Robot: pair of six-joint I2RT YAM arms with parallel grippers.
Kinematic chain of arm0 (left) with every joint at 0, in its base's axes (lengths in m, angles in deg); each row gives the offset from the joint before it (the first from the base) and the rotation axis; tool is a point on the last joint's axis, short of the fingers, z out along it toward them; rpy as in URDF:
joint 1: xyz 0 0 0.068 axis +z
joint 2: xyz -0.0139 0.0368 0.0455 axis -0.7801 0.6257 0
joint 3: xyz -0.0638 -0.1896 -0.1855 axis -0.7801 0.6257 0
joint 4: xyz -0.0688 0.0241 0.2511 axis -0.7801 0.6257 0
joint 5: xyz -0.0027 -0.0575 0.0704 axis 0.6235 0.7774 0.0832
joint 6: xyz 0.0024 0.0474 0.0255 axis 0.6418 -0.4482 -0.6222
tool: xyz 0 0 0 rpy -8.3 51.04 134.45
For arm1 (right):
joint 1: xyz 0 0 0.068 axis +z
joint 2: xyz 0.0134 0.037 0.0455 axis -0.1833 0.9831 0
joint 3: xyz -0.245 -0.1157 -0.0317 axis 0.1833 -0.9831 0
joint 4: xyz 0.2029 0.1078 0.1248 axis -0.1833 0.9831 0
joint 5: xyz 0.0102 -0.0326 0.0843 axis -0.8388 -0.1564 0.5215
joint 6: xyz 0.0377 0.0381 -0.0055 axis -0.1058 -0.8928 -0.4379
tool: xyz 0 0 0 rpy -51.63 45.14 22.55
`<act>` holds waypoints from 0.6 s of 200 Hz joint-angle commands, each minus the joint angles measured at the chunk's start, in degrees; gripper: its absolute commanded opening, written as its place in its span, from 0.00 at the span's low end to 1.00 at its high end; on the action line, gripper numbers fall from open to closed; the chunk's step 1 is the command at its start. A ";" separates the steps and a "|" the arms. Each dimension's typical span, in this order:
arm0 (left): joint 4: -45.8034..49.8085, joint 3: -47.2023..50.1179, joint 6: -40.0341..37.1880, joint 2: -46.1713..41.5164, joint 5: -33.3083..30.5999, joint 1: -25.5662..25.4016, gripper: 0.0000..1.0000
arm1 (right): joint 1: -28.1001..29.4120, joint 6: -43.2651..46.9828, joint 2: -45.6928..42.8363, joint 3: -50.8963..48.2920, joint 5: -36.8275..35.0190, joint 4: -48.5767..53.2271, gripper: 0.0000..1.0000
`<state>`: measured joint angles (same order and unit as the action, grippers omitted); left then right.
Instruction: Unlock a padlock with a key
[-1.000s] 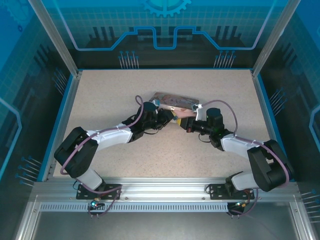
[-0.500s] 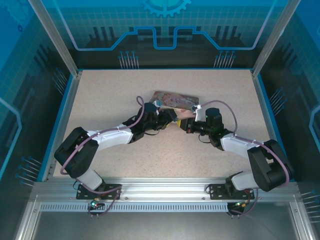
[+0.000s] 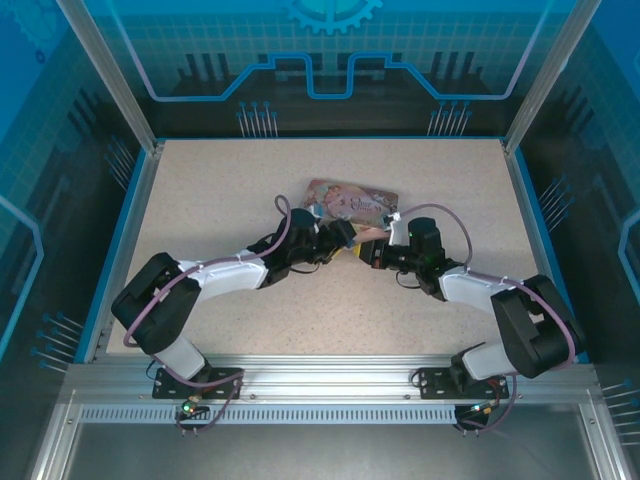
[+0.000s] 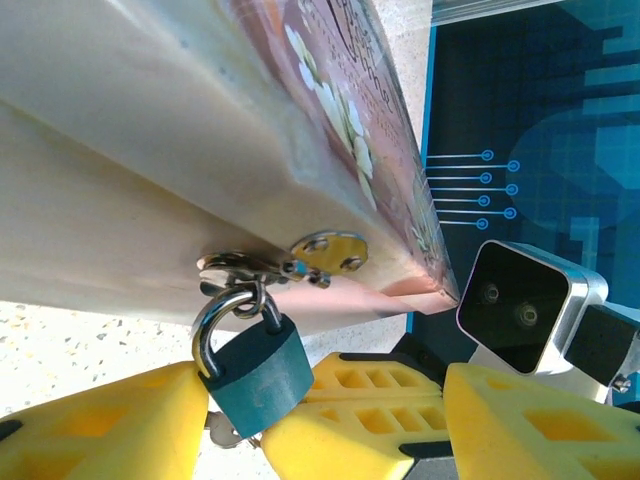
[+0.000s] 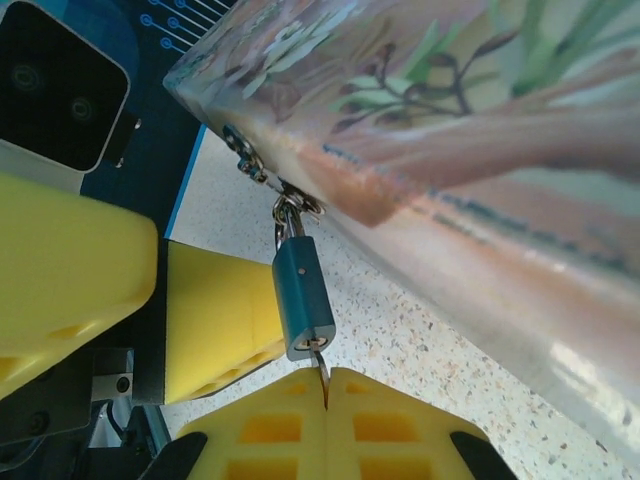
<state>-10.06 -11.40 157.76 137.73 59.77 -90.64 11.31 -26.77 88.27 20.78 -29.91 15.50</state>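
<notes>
Padlock (image 4: pixel 255 365), small and blue-bodied, hangs by its thin metal shackle from a hasp (image 4: pixel 300 258) on the near side of the pink illustrated tin box (image 3: pixel 350 198). The box lies around the middle of the speckled table (image 3: pixel 220 180). The 2 arms reach in from either side and meet just in front of it.

The right gripper (image 5: pixel 327 385) is pressed closed, its 2 yellow fingers tight together on the key (image 5: pixel 321 362). Just a thin sliver of blade shows, running from the fingertips straight up into the underside of the lock body. From the right wrist view the padlock hangs a little tilted, its lower end resting right above those closed fingers.

The left gripper (image 4: pixel 325 380) stands wide, its fingers spread to either side of the lock. 1 finger (image 4: pixel 110 420) sits right against the padlock's side; whether it actually touches, I cannot tell. The other is well apart, with the right gripper's fingers poking up into the gap between them.
</notes>
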 commanded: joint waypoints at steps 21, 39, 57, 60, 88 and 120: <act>-4.01 3.91 4.17 1.21 -1.21 -0.47 0.79 | 0.43 -1.37 1.93 0.43 -1.61 6.55 0.00; -7.05 6.57 7.51 2.49 -1.94 -0.35 0.81 | 0.46 -1.87 3.23 0.36 -1.33 6.39 0.00; -7.92 7.62 8.72 2.75 -2.81 -0.35 0.83 | 0.46 -2.19 4.52 0.63 -0.66 6.42 0.00; -7.71 7.66 8.68 2.66 -3.02 -0.35 0.82 | 0.41 -2.29 4.63 0.71 -0.65 6.72 0.00; -8.54 8.98 10.55 2.35 -3.94 -0.37 0.80 | 0.46 -3.04 5.20 1.17 -0.78 8.40 0.00; -14.99 10.38 15.47 4.65 -3.54 -1.38 0.72 | 0.46 -4.57 4.52 0.83 -0.48 8.09 0.00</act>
<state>-18.93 -2.40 168.25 140.50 57.10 -90.86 11.28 -29.61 92.70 20.78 -31.29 22.32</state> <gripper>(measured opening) 0.746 0.045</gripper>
